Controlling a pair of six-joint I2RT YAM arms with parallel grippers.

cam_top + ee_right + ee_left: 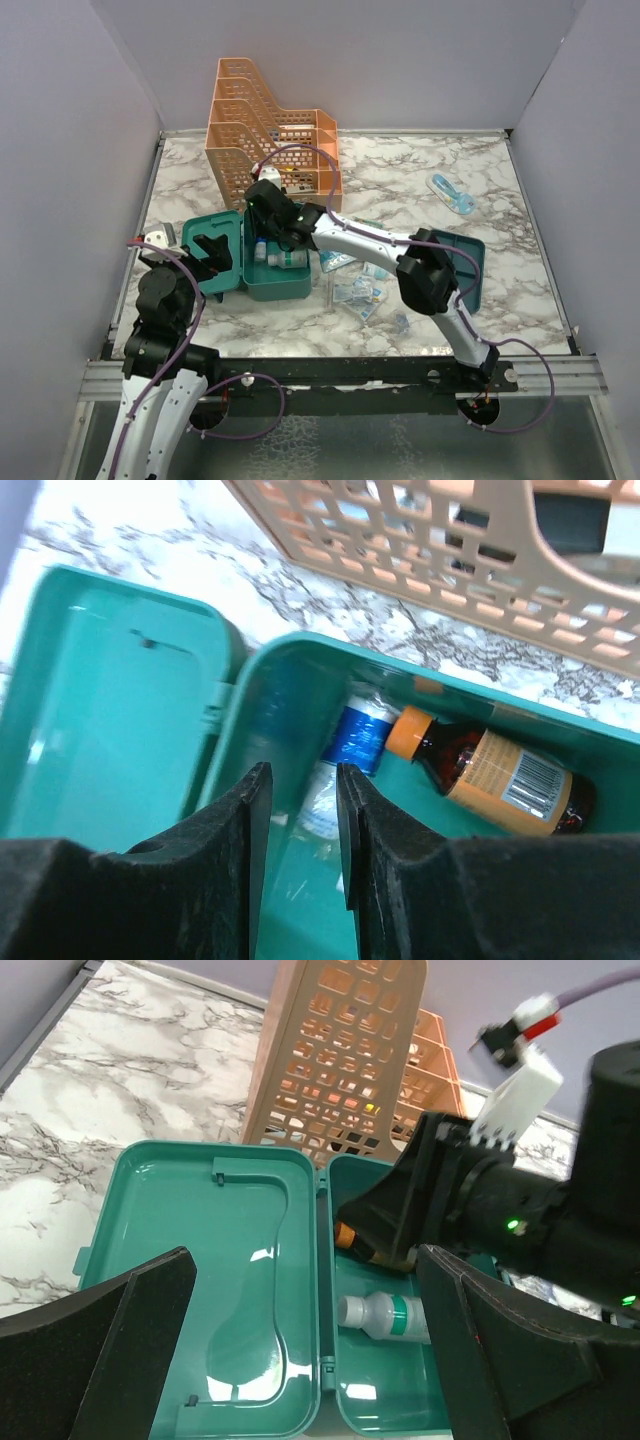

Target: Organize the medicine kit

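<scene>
The teal medicine kit [222, 282] lies open at the left, its lid flat to the left of its base [395, 1400]. In the base lie a white bottle with a green band [385, 1317], an amber bottle with an orange cap [490, 772] and a blue-and-white item [352, 742]. My right gripper [262, 212] hangs over the far end of the base, its fingers [230, 860] a narrow gap apart and empty. My left gripper [300, 1350] hovers wide open and empty over the lid and hinge. The matching teal tray [470, 262] lies at the right, partly under the right arm.
The orange perforated file rack [270, 130] stands just behind the kit. Several small packets [357, 290] lie between kit and tray. A blue-and-white item [452, 193] lies at the far right. Grey walls close in the table on three sides.
</scene>
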